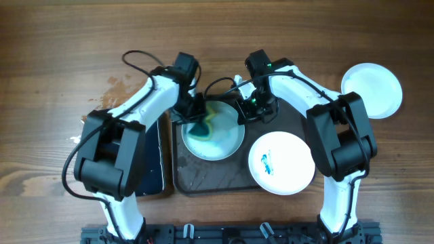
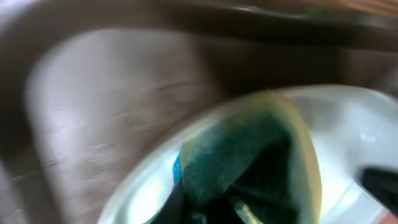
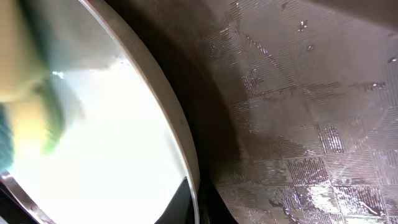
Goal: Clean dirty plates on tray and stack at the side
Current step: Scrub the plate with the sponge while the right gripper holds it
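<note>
A pale blue plate (image 1: 220, 139) with a blue-green smear lies at the left of the dark tray (image 1: 224, 181). My left gripper (image 1: 196, 116) is shut on a green and yellow sponge (image 1: 201, 127) that presses on this plate. The left wrist view shows the sponge (image 2: 249, 158) on the plate (image 2: 354, 130), blurred. My right gripper (image 1: 245, 110) is shut on the plate's far right rim, and its fingers (image 3: 196, 205) pinch the rim (image 3: 177, 134). A white plate (image 1: 281, 163) with a small blue smear lies at the tray's right. A clean white plate (image 1: 371, 89) sits on the table at the far right.
A smaller glossy black tray (image 1: 154, 166) lies left of the dark tray, partly under my left arm. The tray floor looks wet and textured in the right wrist view (image 3: 298, 93). A stain marks the wooden table (image 1: 119, 85) at the back left.
</note>
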`<state>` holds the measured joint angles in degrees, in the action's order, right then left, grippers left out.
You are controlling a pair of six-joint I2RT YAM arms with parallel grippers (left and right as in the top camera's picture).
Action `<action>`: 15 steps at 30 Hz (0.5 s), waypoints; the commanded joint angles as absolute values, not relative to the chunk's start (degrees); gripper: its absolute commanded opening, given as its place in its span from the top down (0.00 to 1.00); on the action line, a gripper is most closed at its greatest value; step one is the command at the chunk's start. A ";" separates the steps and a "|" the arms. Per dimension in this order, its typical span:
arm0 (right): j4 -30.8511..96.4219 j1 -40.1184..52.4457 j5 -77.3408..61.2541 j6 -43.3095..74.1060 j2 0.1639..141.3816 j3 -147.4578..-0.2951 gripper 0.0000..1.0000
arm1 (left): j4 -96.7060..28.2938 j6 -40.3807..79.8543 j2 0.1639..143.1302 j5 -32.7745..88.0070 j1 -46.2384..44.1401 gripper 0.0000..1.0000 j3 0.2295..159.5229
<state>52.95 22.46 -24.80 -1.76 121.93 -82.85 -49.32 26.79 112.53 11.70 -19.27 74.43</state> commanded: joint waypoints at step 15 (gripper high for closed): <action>53.21 22.48 -20.78 -2.87 123.66 -81.60 0.95 | -53.93 21.19 113.34 25.15 -27.40 0.96 74.37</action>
<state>53.23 22.83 -24.36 -2.55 121.93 -82.85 -55.68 22.96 112.53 15.33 -24.75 74.63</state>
